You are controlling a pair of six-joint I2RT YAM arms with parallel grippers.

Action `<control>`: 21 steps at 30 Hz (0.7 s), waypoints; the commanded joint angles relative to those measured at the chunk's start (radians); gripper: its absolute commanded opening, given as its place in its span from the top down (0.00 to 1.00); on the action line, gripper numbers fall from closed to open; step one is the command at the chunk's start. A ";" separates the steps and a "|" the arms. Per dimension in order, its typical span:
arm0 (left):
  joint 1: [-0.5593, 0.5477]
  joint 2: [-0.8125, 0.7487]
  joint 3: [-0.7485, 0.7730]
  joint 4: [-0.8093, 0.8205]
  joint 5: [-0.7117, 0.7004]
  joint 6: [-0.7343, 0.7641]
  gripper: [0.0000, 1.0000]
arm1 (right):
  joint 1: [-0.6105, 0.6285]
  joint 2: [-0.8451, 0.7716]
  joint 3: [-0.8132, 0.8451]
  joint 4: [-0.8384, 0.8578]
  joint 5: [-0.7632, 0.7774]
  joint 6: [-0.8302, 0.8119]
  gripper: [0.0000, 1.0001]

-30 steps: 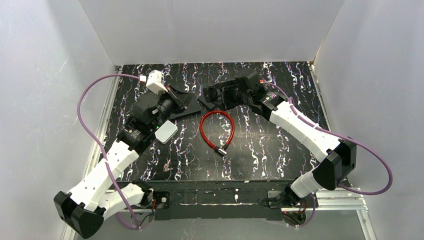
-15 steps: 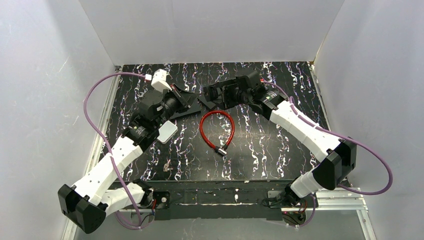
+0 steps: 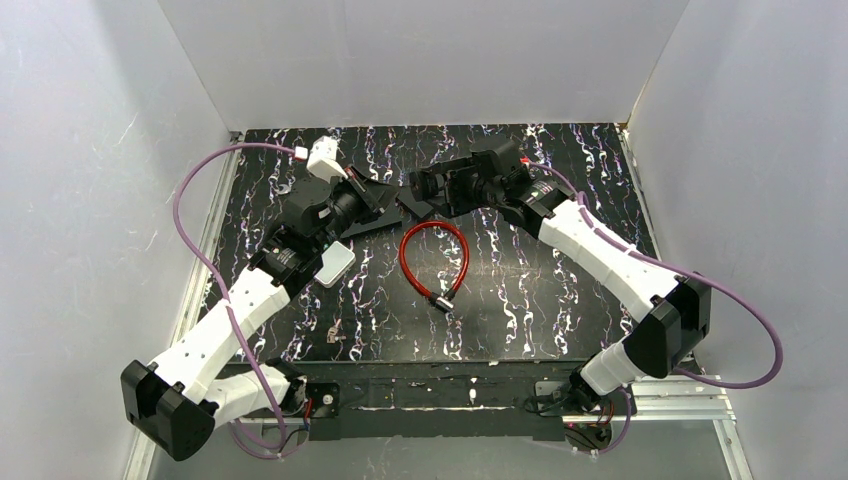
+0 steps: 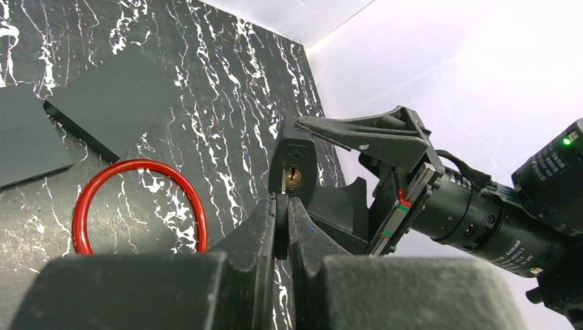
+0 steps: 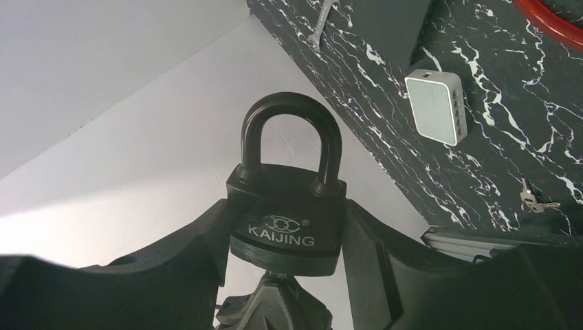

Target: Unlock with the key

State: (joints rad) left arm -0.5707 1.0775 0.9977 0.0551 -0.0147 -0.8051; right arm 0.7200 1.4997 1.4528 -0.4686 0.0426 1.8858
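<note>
Key (image 3: 333, 335) on its ring lies on the desk (image 3: 520, 300), front-left, well apart from the lock. Right gripper (image 5: 287, 240) clamps the black padlock (image 5: 289, 206) mid-air, shackle still closed. Left gripper (image 4: 282, 206) is pinched tight just below the keyhole (image 4: 293, 179), and I can't tell if it's carrying anything. Nothing's inserted or turned yet. Since a second ago, the left arm has swung in closer.

The padlock (image 5: 287, 213) looks matt black, the red cable (image 4: 135, 163) glossy plastic, the white box (image 5: 436, 104) smooth plastic, the bench (image 3: 540, 300) smooth.
</note>
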 commanded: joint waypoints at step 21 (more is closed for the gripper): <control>-0.029 0.031 0.030 0.008 -0.076 0.042 1.00 | 0.018 0.018 0.109 0.164 -0.084 0.011 0.99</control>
State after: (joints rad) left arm -0.5889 1.0933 0.9977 0.0649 -0.0420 -0.8024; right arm 0.7250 1.5278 1.4705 -0.4462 -0.0012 1.8843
